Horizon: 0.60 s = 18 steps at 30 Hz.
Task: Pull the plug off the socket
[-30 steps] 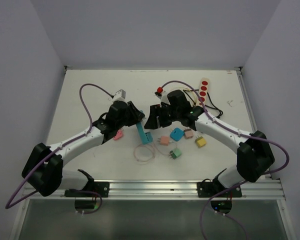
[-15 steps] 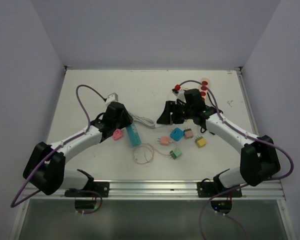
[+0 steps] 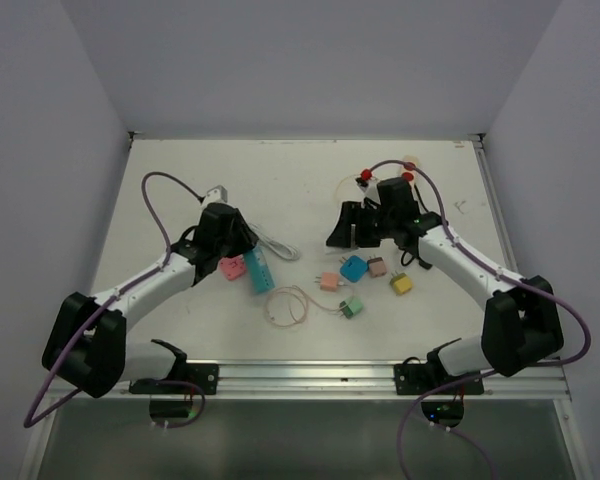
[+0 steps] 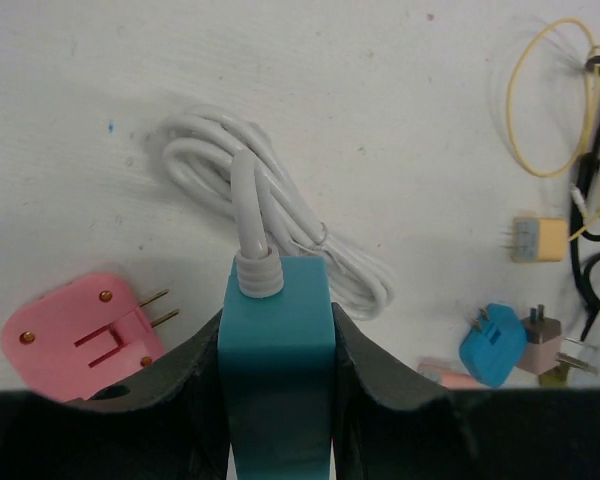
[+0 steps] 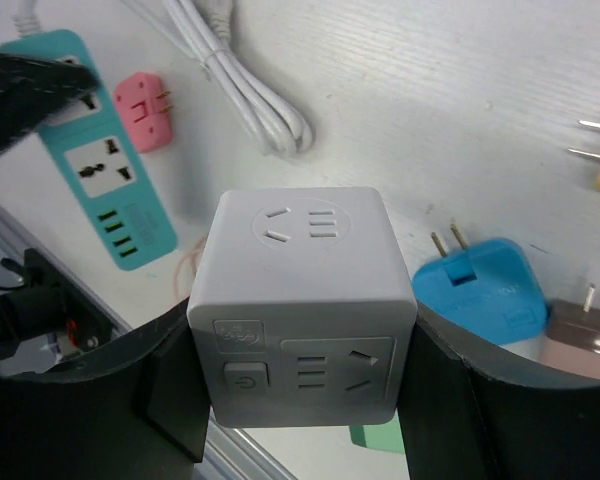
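Note:
My left gripper (image 4: 277, 400) is shut on the cable end of the teal socket strip (image 4: 277, 340), whose white cable (image 4: 280, 215) coils on the table ahead. From above, the strip (image 3: 260, 272) lies left of centre under that gripper (image 3: 242, 254). My right gripper (image 5: 302, 370) is shut on a white cube plug (image 5: 302, 310) with socket faces and a power button. It is clear of the strip (image 5: 100, 170), which has empty sockets. From above, the right gripper (image 3: 342, 228) is well to the strip's right and the cube is hidden.
A pink plug (image 3: 231, 267) lies by the strip. Blue (image 3: 354, 268), salmon (image 3: 329, 281), green (image 3: 351, 306), yellow (image 3: 401, 284) and beige (image 3: 377, 267) plugs are scattered at centre right. A thin wire loop (image 3: 288, 305) lies near the front. A white strip with red buttons (image 3: 408, 165) is at the back right.
The two grippers, close together a second ago, have drawn apart. The left went left with the teal strip, now lying low; the right went right and back with the white cube.

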Tool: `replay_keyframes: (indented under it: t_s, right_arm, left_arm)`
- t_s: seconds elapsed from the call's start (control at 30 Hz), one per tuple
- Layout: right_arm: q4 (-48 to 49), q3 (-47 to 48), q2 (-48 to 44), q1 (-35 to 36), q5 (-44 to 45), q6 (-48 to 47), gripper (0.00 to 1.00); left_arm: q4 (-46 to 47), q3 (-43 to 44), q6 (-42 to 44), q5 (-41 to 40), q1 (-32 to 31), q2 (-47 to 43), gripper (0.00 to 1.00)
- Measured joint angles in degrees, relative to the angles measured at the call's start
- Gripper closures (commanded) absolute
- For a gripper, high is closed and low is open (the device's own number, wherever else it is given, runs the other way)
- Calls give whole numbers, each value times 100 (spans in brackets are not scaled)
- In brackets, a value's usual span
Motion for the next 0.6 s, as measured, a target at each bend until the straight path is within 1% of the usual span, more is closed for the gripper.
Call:
replay_keyframes:
  t_s: [0.1, 0.17, 0.3, 0.43, 0.53, 0.6]
  right_arm:
    - [-26, -199, -133, -94, 313, -11, 100]
    - [-55, -404, -236, -142, 496, -20, 100]
    - [-46, -745, -354, -184, 579, -20, 100]
    - [103, -887, -337, -184, 516, 4, 100]
    - [437, -901, -166, -184, 417, 52, 100]
    - [693, -901, 63, -184, 330, 94, 100]
  left_arm:
    - [74, 306, 22, 254, 72, 74, 100]
    - [127, 614, 94, 367, 136, 278, 100]
    - [455, 1266, 238, 575, 310, 935, 100]
    - [730, 1858, 343, 931, 509, 1742, 100]
    - [964, 2260, 433, 1252, 616, 2339, 100]
    - [1193, 2356, 455, 1449, 662, 2597, 100]
